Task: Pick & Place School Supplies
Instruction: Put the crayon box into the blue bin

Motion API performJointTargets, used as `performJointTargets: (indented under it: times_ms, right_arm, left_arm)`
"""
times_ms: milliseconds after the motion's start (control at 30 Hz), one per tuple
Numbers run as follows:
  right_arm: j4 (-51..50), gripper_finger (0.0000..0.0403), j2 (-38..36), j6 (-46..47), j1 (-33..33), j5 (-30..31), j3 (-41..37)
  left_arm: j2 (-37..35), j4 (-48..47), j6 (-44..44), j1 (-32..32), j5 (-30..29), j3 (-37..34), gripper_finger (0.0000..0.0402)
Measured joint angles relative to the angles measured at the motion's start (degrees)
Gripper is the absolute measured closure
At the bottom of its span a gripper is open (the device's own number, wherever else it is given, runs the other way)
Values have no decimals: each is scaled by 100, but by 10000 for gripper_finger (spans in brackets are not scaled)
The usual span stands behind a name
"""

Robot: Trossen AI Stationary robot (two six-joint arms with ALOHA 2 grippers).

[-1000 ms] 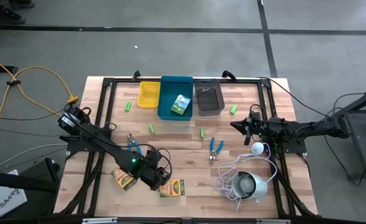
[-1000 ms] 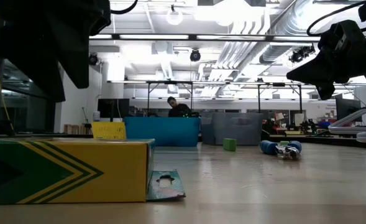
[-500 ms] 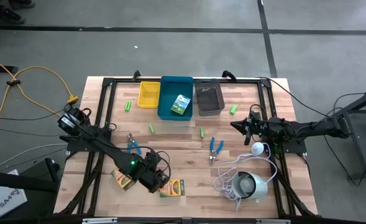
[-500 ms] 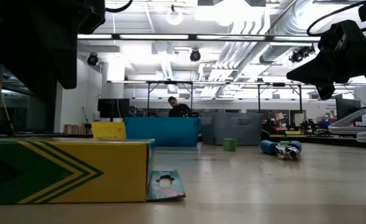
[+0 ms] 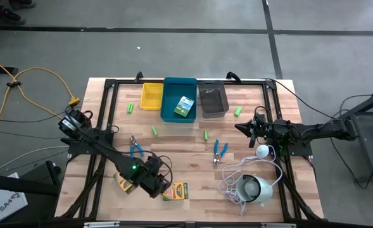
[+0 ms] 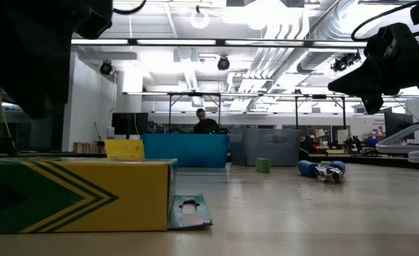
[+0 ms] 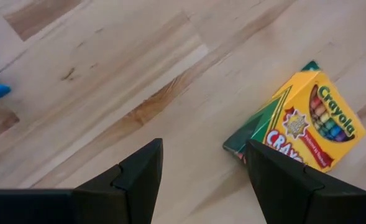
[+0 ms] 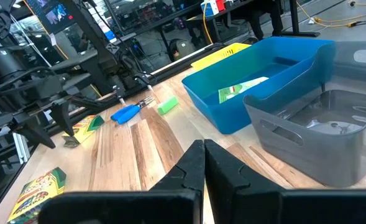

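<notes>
The left gripper, jaws wide and empty, hung almost still near the crayon box; we judged it was lining up a grasp. The right gripper waited shut at three o'clock.

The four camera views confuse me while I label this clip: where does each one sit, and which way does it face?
High: overhead, straight down on table and both arms.
Low: table-top height, level across to the blue bin; arms overhead.
Left wrist: down past open left gripper at a crayon box.
Right wrist: past shut right gripper toward the bins.
Shared: blue bin in high, low, right wrist.
</notes>
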Motion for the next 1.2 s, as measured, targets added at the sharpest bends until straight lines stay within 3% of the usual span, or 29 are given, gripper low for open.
performJointTargets:
  times_ms: [233,433,733,900,1200]
  right_arm:
    - [-1,400,1,0,0,1,0]
    - [-1,400,0,2,-1,2,0]
    - [-1,400,0,1,1,0,1]
    - [0,400,0,1,0,1,0]
    - [-1,400,1,1,0,2,2]
  left_arm:
    - [0,207,502,131,423,2,181]
    - [-87,71,516,113,419,2,181]
    - [-293,-605,1,-101,329,4,181]
    - [-326,-918,-707,-407,238,7,181]
    - [-261,-831,-1503,-835,243,9,181]
